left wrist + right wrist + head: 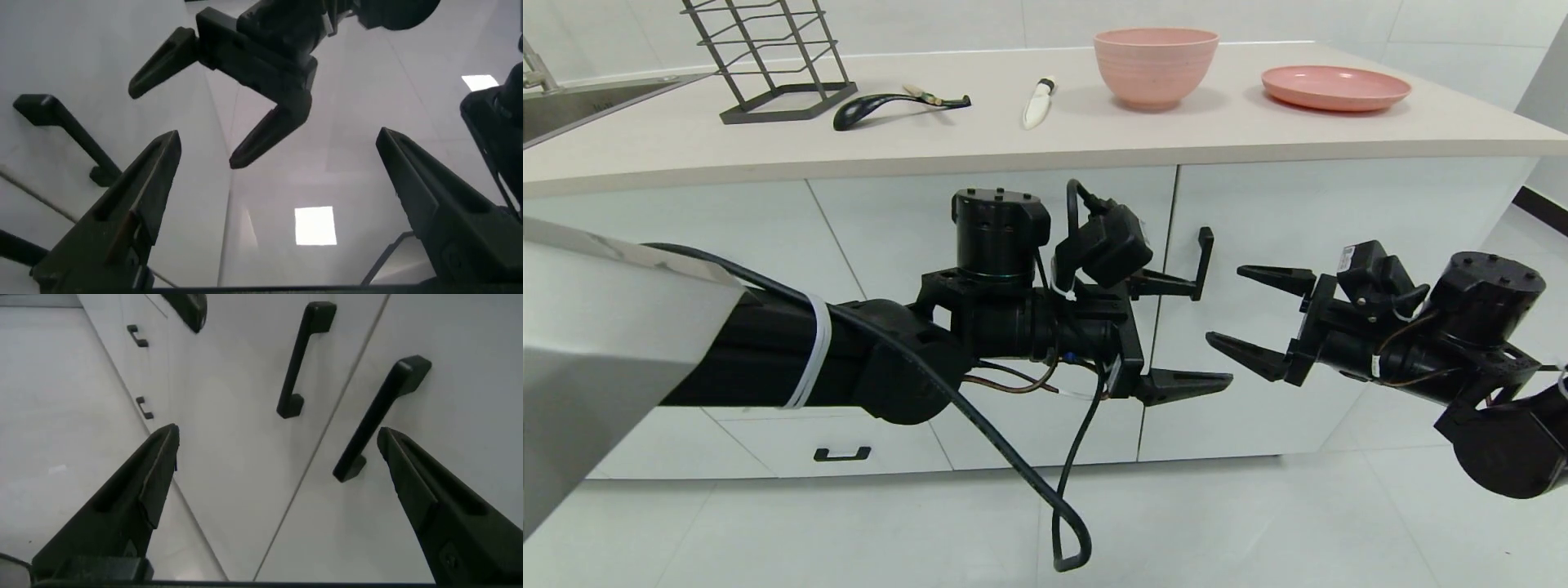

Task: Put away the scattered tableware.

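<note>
Tableware is scattered along the white counter (1013, 139), well above both arms. At the far left a sink (572, 102) is set into the top, and a black wire rack (768, 61) is stood just beside it. Next to the rack's base a black ladle (882, 106) is laid with its bowl toward the rack, and a wooden-handled utensil (921, 92) is seen at its handle. Further right a white knife (1037, 102) is laid apart from the rest. A pink bowl (1156, 65) is stood upright beyond it, and a pink plate (1335, 87) is set flat near the right end. All are kept well apart from both arms.

Below the counter edge, a small drawer handle (841, 453) is fixed low on the left. In front of the white cabinet doors (1339, 245) the left gripper (1211, 331) is held released, its fingers spread wide and empty. Facing it, tips close together, the right gripper (1225, 304) is likewise spread and empty. Two black door handles (302, 359) are seen beyond the right gripper's fingers.
</note>
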